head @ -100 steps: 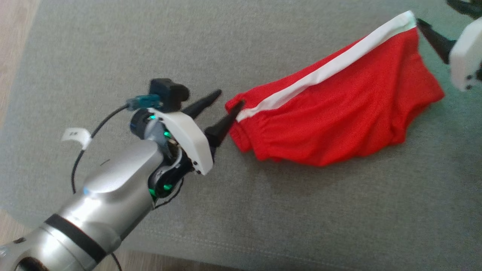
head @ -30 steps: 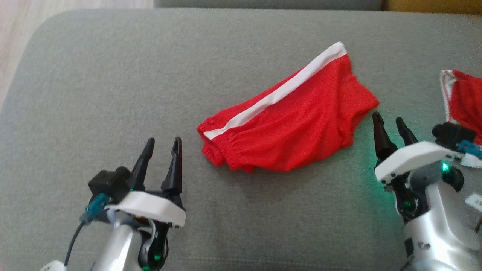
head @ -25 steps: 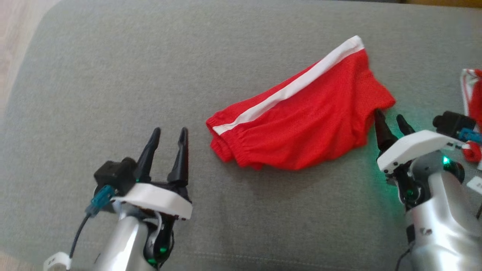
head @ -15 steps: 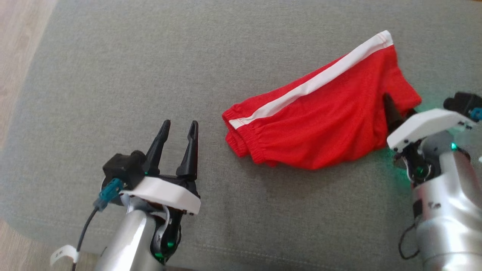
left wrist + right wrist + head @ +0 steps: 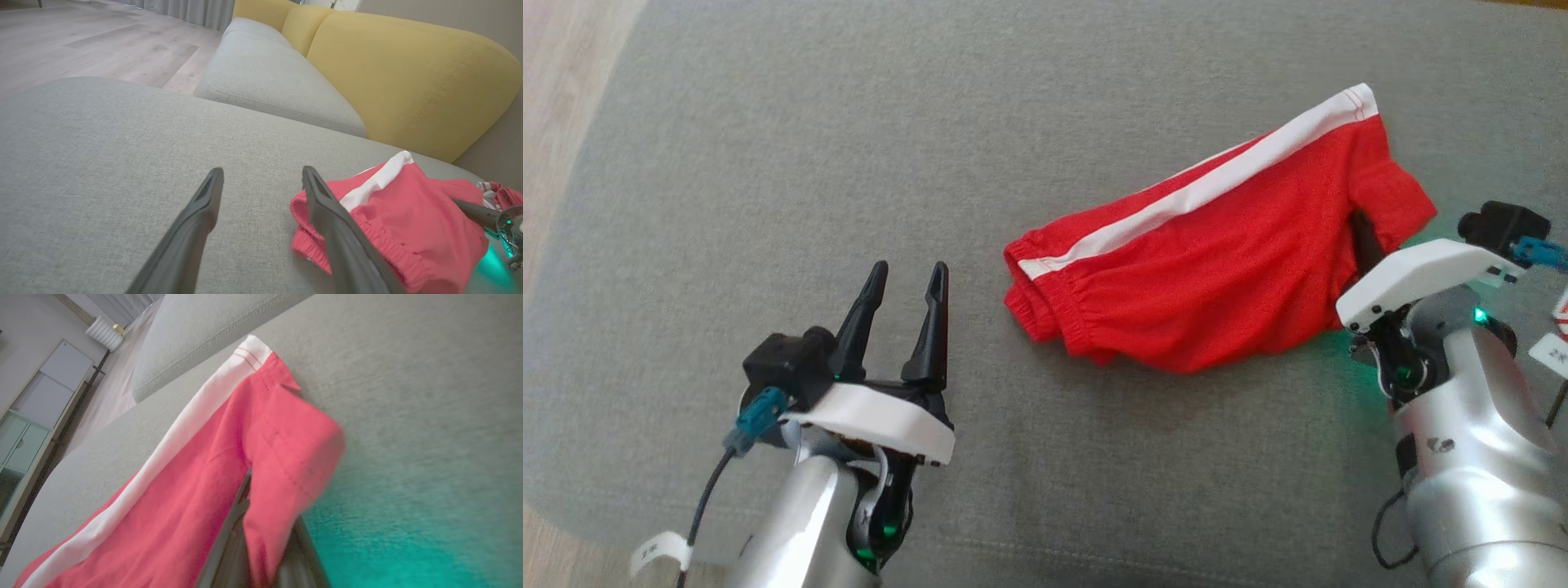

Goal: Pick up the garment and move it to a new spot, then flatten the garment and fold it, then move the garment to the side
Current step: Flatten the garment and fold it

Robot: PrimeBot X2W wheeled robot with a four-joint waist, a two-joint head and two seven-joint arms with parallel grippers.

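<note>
Having slid in and closed, the right claw point(image 5: 1362, 237) is pinching the shorts point(image 5: 1217, 278) at their 3 o'clock hem; the left claw point(image 5: 907, 282) is hovering wide at 9 o'clock, above the cushion point(image 5: 768, 122).

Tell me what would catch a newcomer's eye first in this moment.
The red shorts with a white side stripe, lying crumpled on the grey cushion, right of centre in the head view. The right gripper is shut on their right-hand edge, while the left gripper stands open to their left, apart from them.
</note>
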